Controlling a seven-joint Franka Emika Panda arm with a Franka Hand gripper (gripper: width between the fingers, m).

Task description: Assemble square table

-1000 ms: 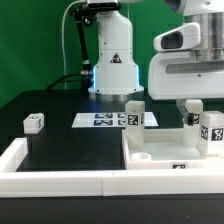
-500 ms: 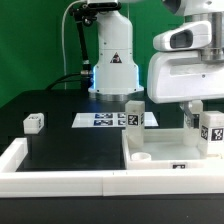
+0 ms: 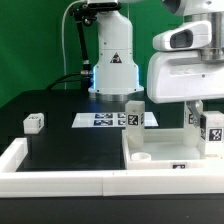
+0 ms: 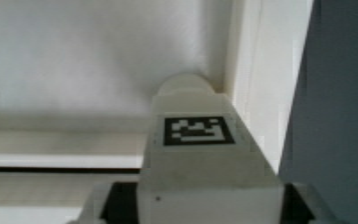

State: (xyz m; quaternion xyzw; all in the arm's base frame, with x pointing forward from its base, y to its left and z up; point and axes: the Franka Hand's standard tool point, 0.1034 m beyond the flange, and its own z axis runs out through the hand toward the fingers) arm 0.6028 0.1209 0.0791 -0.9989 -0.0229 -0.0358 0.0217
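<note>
Leg fitting seems in hand. Exterior view: gripper [image 3: 206, 114] clasps a leg block [image 3: 212, 136] upright over the square slab [image 3: 165, 150] in the bench's [image 3: 60, 142] railed corner. Wrist view: tagged leg block [image 4: 197, 130] over square slab [image 4: 69, 60]; next needs corner-hole alignment.

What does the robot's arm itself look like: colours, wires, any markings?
The arm is glossy white with rounded, bulky segments. Its base column carries a black triangle sticker and a blue glow lower down. A black cable loops beside it. The hand has a wide white blocky body and dark fingers.
</note>
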